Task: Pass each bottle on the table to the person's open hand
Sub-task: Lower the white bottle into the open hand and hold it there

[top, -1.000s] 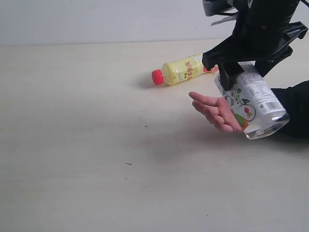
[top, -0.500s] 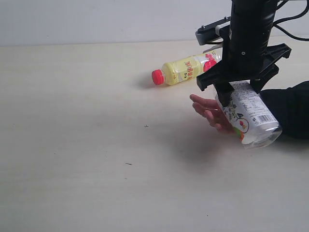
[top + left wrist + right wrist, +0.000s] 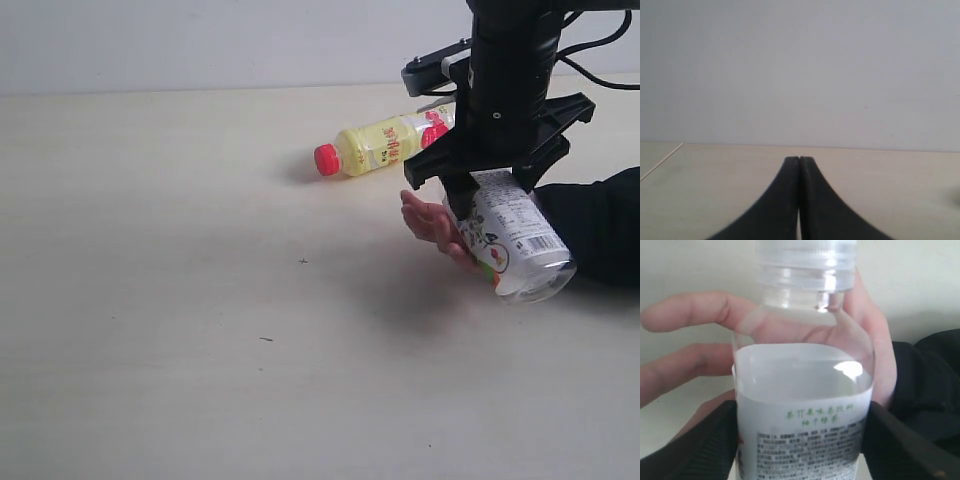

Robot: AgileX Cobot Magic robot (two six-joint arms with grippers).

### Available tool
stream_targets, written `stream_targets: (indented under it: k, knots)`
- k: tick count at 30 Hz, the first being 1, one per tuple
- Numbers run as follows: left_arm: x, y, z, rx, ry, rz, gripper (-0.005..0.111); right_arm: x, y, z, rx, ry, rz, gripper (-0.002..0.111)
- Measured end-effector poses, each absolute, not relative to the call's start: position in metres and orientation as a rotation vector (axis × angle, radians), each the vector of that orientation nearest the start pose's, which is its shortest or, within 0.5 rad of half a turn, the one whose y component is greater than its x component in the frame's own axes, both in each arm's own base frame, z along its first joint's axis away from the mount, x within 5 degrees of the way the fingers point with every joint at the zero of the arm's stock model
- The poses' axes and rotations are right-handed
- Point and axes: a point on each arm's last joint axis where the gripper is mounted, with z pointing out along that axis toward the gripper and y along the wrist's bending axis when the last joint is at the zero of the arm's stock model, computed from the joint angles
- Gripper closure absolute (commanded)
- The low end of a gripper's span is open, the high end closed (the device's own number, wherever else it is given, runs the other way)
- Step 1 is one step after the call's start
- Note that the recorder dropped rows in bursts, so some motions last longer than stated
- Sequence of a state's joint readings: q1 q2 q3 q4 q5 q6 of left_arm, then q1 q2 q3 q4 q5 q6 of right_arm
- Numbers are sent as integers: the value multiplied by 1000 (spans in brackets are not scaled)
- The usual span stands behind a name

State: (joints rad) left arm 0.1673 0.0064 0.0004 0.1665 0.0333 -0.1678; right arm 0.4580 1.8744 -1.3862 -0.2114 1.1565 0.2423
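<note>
On the pale, faintly grained table (image 3: 150,300), the right gripper (image 3: 492,190) had sunk lower within the second. It was clamped on the tilted floral-label bottle (image 3: 515,245), smooth clear plastic, now close against the bare hand (image 3: 435,222), so release looked near. The glossy yellow bottle (image 3: 375,145) lay behind on its side. The left gripper (image 3: 799,200) was pressed together, empty.

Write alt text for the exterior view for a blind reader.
The right gripper holds a floral-label bottle next to a person's open hand above a pale table. A yellow bottle with a red cap lies on its side behind.
</note>
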Motion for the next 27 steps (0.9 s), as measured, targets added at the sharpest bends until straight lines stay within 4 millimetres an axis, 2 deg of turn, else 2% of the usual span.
stream_targets:
  k: [4,10,12,16,18,23,27]
  knots:
    - [56,10,210,-133,1519,137,107,334,145,214,-455,3002,-265,97]
    - [56,10,210,-133,1519,137,107,336,145,214,-458,2987,-273,96]
    - [56,10,210,-133,1519,137,107,336,145,214,-459,2989,-274,86]
    - [56,10,210,-133,1519,137,107,336,145,214,-459,2986,-272,55]
    - [56,10,210,-133,1519,137,107,336,145,214,-459,2986,-272,46]
    - [56,10,210,-133,1519,137,107,336,145,214,-459,2982,-269,34]
    - [56,10,210,-133,1519,137,107,337,145,214,-461,2977,-273,30]
